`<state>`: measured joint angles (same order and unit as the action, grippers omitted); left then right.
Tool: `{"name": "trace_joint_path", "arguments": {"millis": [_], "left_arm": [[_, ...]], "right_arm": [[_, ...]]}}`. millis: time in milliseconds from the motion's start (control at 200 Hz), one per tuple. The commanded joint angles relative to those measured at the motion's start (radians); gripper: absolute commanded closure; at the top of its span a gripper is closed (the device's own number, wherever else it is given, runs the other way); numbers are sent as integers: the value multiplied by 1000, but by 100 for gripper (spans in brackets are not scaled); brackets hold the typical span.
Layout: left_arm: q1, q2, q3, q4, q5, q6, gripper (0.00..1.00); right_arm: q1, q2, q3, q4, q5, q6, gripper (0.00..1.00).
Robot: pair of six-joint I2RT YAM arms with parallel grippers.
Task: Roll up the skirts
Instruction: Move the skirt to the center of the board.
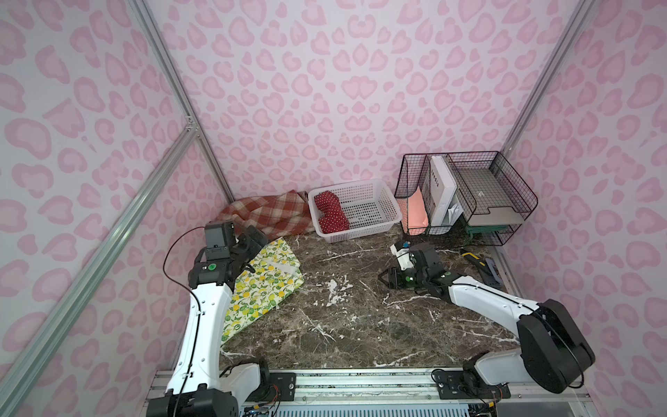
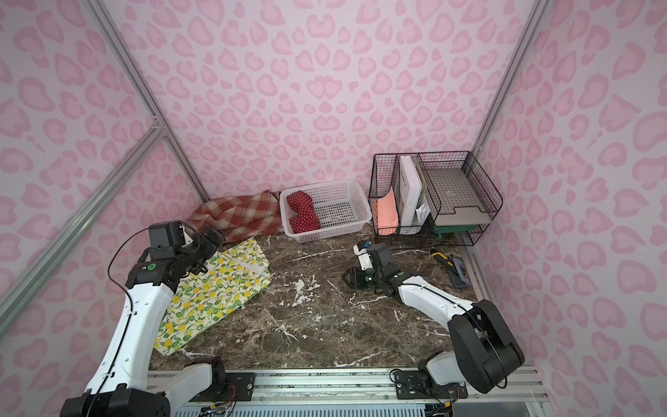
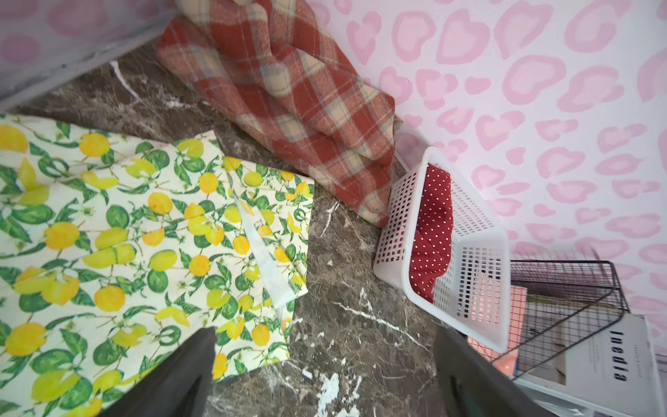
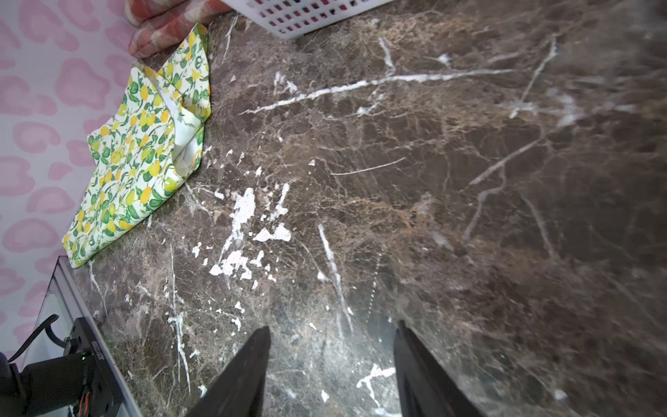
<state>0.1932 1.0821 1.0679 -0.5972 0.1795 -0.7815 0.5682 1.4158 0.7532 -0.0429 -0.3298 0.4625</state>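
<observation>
Counter (image 1: 361, 317): dark marble. Lemon skirt (image 1: 267, 285) lies flat, unrolled, at the left side. Plaid skirt (image 1: 274, 213) bunched in rear left corner, just beside white basket (image 1: 375, 216). Red dotted skirt (image 1: 330, 213) bundled inside basket. Left fingers (image 3: 173, 379) wide, empty, above lemon skirt; right fingers (image 4: 238, 379) parted, empty, over counter

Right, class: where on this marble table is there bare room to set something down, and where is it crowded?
Free: the wide middle of the table, bordered by the lemon skirt, the white basket and the right end effector. Crowded: the back edge, with the plaid skirt, basket and wire organiser.
</observation>
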Motion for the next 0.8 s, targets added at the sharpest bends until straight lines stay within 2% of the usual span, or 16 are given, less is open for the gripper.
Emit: {"name": "trace_joint_path", "arguments": {"millis": [0, 85, 180, 295, 360, 450, 570, 610, 705, 800], "left_arm": [[107, -9, -66, -61, 301, 17, 3], [168, -5, -113, -131, 303, 6, 3], [169, 11, -149, -180, 256, 11, 3], [169, 47, -217, -149, 250, -30, 5], [152, 54, -259, -114, 243, -62, 8], [92, 62, -299, -75, 175, -93, 10], [39, 103, -335, -47, 91, -138, 18], [33, 115, -356, -16, 86, -146, 26], [27, 153, -391, 39, 72, -137, 38], [17, 177, -406, 51, 55, -129, 40]], "right_arm": [[55, 20, 22, -14, 41, -6, 41], [107, 34, 31, -8, 69, 4, 41], [136, 43, 25, 11, 81, 18, 41], [143, 65, 27, 5, 83, 19, 41], [146, 71, 28, 0, 87, 14, 41], [145, 77, 30, -2, 89, 12, 41], [145, 91, 44, -15, 87, 5, 41], [145, 94, 49, -17, 88, 1, 41], [145, 91, 50, -22, 99, -3, 41], [145, 88, 45, -26, 100, -2, 41]]}}
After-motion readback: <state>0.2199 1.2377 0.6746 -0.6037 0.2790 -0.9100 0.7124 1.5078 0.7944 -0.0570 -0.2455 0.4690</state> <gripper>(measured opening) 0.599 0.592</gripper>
